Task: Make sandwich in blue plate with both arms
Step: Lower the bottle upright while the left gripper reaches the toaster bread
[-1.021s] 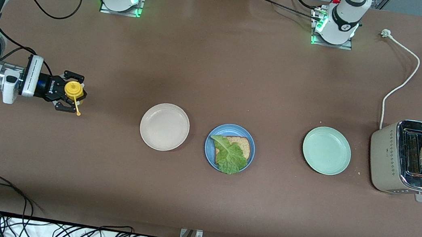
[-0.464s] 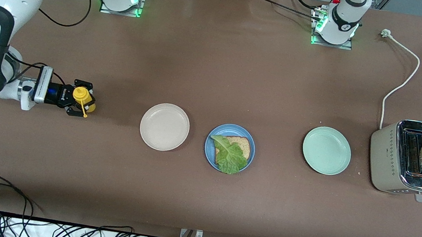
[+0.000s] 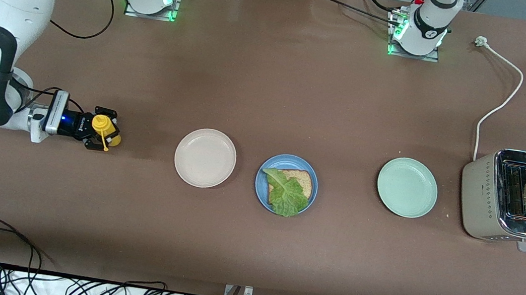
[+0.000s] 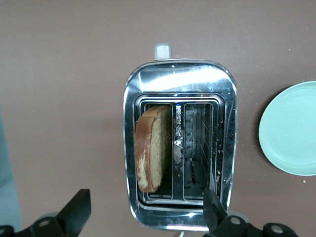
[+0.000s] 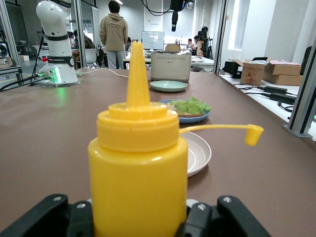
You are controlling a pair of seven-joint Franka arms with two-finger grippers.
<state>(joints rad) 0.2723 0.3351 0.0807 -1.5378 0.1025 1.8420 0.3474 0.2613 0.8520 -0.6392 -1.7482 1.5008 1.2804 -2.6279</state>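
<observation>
Altogether: three plates, two bread slices, one lettuce leaf (image 3: 286, 195).

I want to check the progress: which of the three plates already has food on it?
The blue plate, the middle one, holds a bread slice with lettuce. The beige-white plate and pale green plate beside it hold nothing.

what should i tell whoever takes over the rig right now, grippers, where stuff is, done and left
Right gripper: shut on the yellow squeeze bottle, cap off, at the right arm's end of the table.
Left gripper: open, over the toaster.
Done: one bread slice with lettuce on the blue plate.
Left: second slice stands in the toaster; it goes on top.
</observation>
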